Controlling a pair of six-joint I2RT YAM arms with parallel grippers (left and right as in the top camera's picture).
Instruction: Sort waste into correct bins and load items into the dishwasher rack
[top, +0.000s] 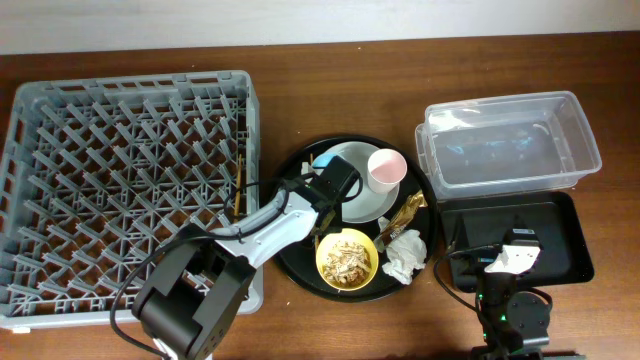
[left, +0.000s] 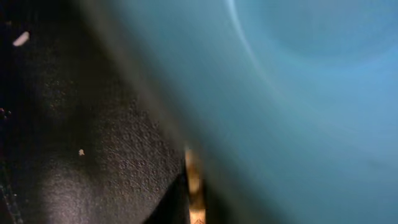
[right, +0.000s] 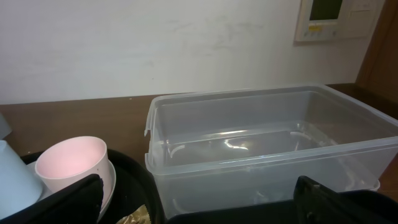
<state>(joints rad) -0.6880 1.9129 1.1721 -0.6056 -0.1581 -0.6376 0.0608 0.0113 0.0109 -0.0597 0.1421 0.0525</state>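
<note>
The rack (top: 130, 190) fills the left of the worktop (top: 330, 90), and chopsticks (top: 240, 190) lie along its right edge. Right of it sits a round black tray (top: 300, 262) holding the plate (top: 365, 200). The pink cup (top: 385, 168) stands upright on the plate's right side, and the blue cup (top: 325, 160) is at the plate's far left edge. At the near side of that tray are the yellow bowl (top: 346, 257) with tan food scraps (top: 346, 255) in it, the crumpled napkin (top: 405, 257) and, just beyond the napkin, the gold-brown wrapper (top: 403, 215).

The left arm (top: 270, 225) reaches across from the rack's near right corner to a chopstick on the round tray. The wrist view shows a blurred blue surface right against the lens, and the dark tray with the chopstick at the fingertips; the left jaws are nearly closed.

On the right, the clear tub (right: 267, 149) lies far and the shallow black tray (top: 565, 235) near. The right arm (top: 512, 262) hangs over that tray, and the right jaws are wide apart, holding nothing.
</note>
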